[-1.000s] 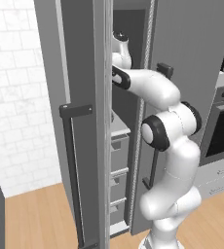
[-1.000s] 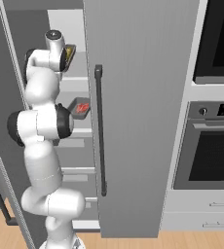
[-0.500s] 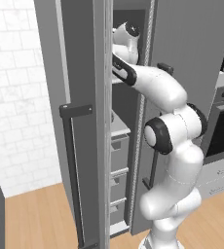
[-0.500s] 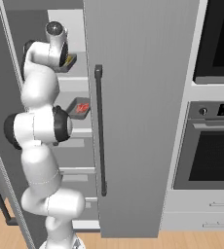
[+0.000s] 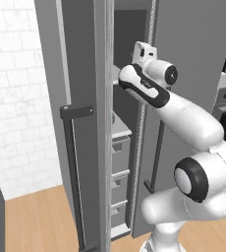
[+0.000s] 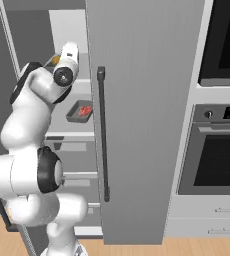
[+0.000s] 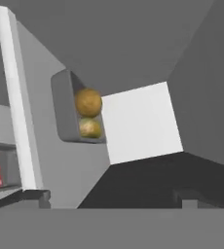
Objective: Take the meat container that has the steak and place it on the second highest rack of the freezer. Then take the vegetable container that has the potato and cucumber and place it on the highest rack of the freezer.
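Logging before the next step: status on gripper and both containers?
Gripper state can't be told, nothing between the tips. Vegetable container with potato and cucumber on highest rack. Steak container on the rack below. Nothing in the way.

Black-fronted oven with a silver control strip sat right of the tall grey cabinet, a second dark oven window stacked above it, pale drawers below; white brick wall stood at left, wood floor ran along the bottom
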Available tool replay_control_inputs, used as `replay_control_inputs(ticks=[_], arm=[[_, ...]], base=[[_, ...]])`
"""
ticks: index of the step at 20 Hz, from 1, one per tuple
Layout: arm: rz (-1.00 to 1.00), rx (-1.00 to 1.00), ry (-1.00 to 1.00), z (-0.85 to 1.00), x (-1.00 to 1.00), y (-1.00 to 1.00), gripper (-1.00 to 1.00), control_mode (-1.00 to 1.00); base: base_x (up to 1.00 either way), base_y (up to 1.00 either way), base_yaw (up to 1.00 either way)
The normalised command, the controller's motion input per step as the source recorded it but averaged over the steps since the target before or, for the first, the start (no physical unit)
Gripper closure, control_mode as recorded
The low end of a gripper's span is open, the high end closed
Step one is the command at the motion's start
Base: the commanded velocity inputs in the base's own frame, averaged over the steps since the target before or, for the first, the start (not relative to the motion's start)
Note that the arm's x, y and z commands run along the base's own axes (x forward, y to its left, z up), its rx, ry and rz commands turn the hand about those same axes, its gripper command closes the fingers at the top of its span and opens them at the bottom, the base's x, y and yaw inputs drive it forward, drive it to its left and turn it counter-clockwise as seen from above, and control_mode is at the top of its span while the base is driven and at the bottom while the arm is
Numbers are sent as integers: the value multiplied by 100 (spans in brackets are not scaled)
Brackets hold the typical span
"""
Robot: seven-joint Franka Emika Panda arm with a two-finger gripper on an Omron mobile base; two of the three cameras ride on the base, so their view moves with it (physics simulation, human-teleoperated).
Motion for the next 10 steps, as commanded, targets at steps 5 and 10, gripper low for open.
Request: replay_control_inputs(ticks=[5, 10], arm=[[-20, -14, -29, 0, -100, -75, -100, -100], [-20, -24, -19, 0, -100, -89, -100, -100]], base=[[0, 0, 0], [0, 0, 0]])
